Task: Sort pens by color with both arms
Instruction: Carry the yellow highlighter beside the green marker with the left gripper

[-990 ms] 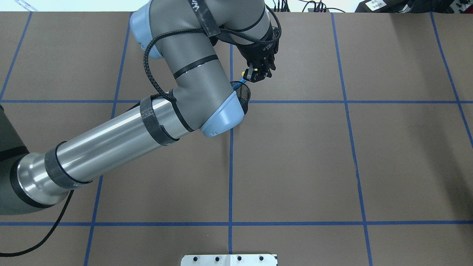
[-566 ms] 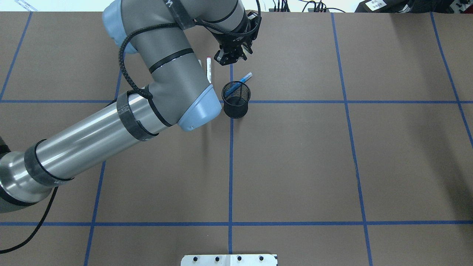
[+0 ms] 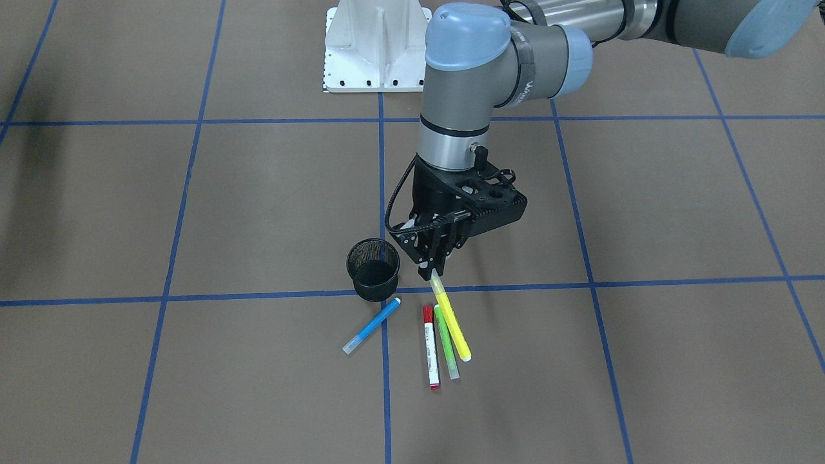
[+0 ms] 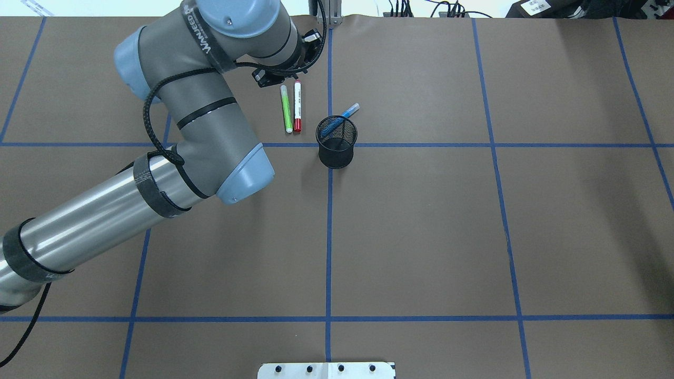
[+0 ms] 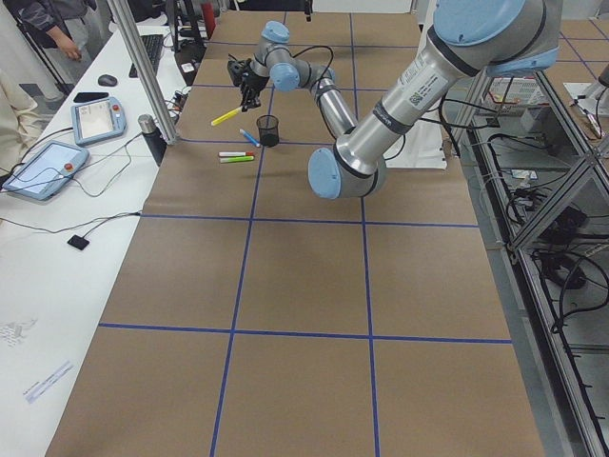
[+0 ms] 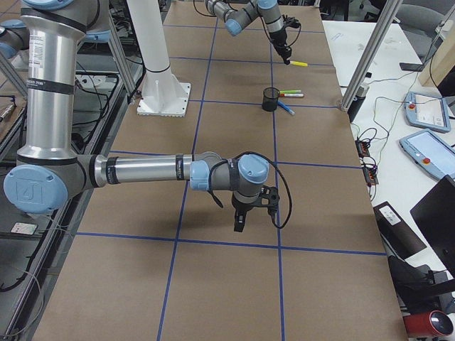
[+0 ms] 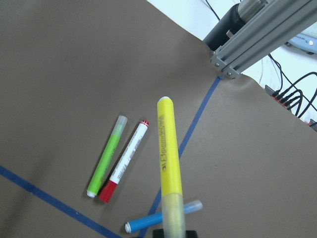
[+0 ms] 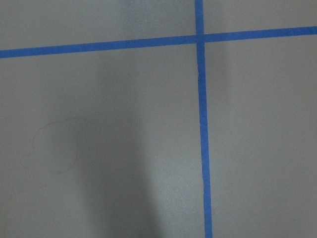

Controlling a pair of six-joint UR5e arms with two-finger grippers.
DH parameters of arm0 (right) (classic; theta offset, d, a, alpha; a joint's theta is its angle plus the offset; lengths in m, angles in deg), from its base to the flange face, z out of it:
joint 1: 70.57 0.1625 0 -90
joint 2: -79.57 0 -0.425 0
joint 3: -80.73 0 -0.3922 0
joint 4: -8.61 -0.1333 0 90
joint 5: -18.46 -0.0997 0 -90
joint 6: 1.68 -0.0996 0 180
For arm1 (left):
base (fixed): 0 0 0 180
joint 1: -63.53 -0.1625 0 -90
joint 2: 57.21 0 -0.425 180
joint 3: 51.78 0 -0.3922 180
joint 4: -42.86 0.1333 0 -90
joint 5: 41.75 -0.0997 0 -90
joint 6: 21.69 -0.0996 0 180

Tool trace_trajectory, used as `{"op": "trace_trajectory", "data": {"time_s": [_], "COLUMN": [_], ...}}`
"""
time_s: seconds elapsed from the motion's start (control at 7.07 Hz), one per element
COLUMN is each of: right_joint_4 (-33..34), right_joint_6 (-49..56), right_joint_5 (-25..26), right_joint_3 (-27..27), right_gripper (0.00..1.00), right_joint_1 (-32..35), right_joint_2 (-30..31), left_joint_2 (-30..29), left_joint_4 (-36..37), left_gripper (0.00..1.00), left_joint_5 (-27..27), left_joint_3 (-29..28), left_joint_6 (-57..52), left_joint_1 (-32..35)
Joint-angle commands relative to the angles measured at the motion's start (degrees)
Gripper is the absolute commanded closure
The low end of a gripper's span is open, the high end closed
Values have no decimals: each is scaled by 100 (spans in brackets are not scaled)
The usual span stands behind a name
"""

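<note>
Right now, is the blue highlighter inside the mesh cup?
No, the blue highlighter lies flat on the table beside the mesh cup, which looks empty.

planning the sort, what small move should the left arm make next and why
Probably lower the slim yellow highlighter onto the brown table beside the slim green highlighter: the left pincer grips it by one end, raised off the surface, and the green one lies flat nearby.
</note>
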Motion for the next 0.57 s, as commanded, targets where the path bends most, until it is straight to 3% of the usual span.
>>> {"op": "trace_trajectory", "data": {"time_s": [0.0, 0.28, 0.42], "right_joint_4": [-8, -8, -8], "right_joint_6": [6, -3, 6], "right_joint_5": [39, 56, 48], "right_joint_3": [1, 62, 80], "right_gripper": [0, 0, 0], "right_joint_1": [0, -9, -9], "right_joint_2": [-6, -67, -76], "left_joint_2": [161, 205, 318], "left_joint_4": [-462, -1008, -1063], "left_gripper": [100, 100, 100], "left_joint_5": [-823, -1107, -1290], "left_joint_3": [-442, -1128, -1210], "left_joint_6": [-589, -765, -984], "left_joint_1": [-263, -368, -438]}}
